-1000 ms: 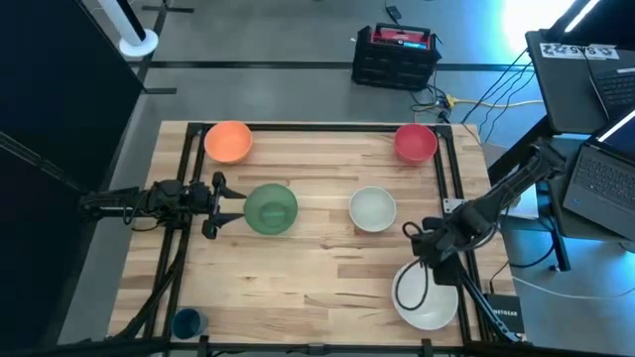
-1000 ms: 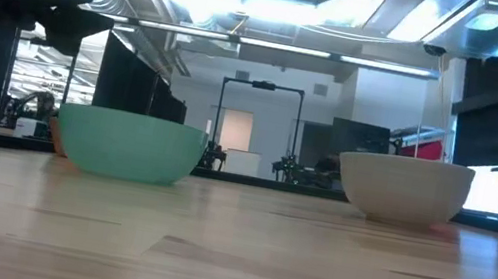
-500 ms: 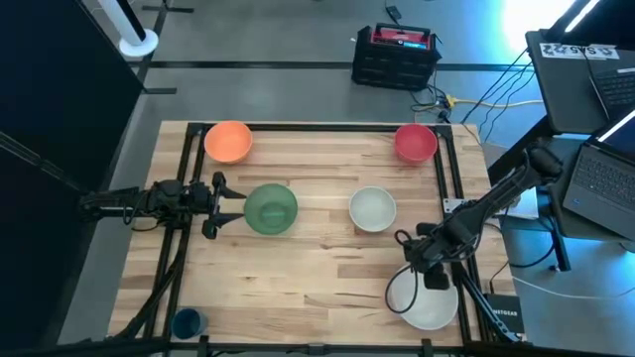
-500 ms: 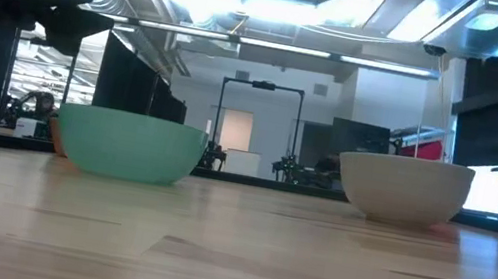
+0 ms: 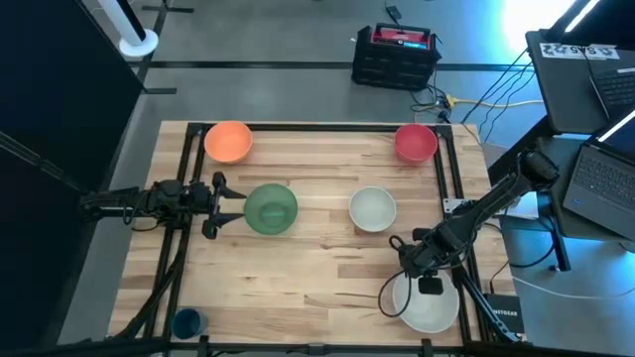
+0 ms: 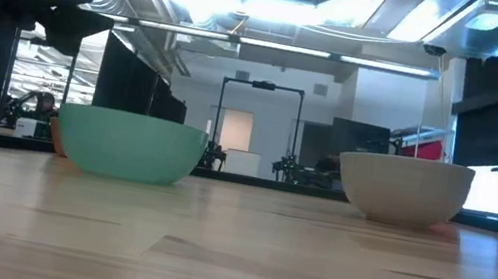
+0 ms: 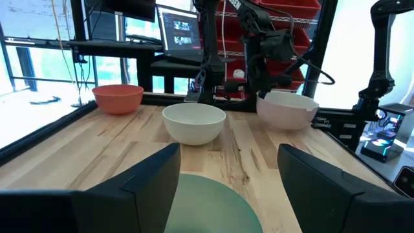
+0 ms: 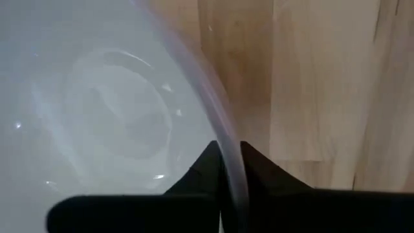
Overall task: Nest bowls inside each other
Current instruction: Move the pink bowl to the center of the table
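Five bowls stand on their bases on the wooden table: orange far left, red far right, green and pale grey-white mid-table, and a larger white one near right. My right gripper points steeply down, shut on the large white bowl's far rim. My left gripper stays level and open at the table's left, just short of the green bowl. The left wrist view also shows the pale bowl and the large white bowl. My right gripper pinches the large white bowl's rim on its far-left part, one finger inside the bowl and one outside. The fingers come from above, pointing steeply down. The bowl's base rests on the table.
Black frame rails run along the table's left, far and right sides. A blue round thing sits at the near left corner. Laptops and cables lie beyond the right edge. Bare wood lies between the bowls at mid-table.
My right gripper has come down and toward the table's near edge onto the large white bowl's rim, and it has shut on that rim. The bowls stand where they were.
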